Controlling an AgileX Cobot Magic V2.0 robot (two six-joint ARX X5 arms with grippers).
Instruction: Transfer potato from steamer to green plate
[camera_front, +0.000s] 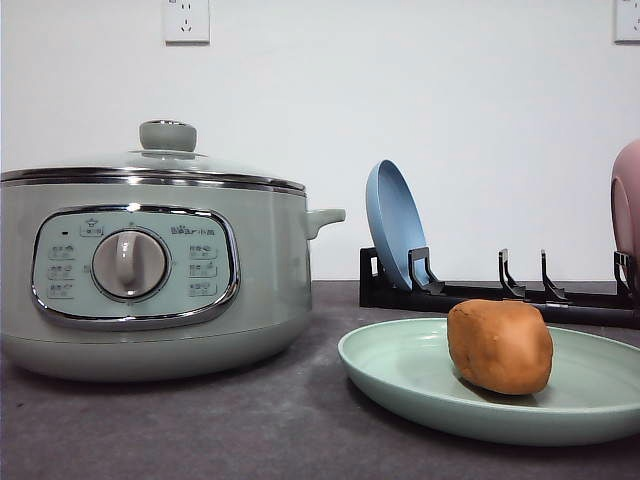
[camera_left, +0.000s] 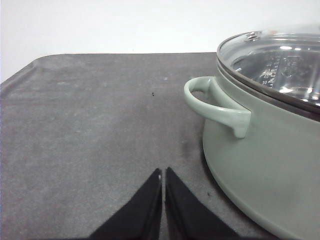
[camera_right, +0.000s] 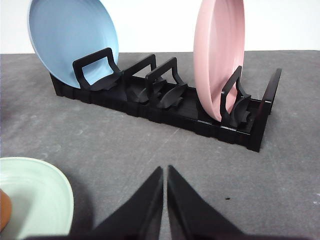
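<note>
dark grey tabletop (camera_front: 250, 430): potato (camera_front: 500, 346) rests on green plate (camera_front: 400, 370), beside lidded steamer (camera_front: 150, 280); left hand (camera_left: 163, 176) closed, empty; right hand (camera_right: 165, 174) closed, empty.

The steamer (camera_front: 150, 280) has a smooth satin body, chrome-trimmed panel and glass lid (camera_left: 280, 62). The potato (camera_front: 499, 346) looks matt, like the green plate (camera_front: 400, 375). The desk (camera_left: 90, 130) is dark, slightly rough. The rack (camera_right: 165, 105) is glossy black plastic.
</note>
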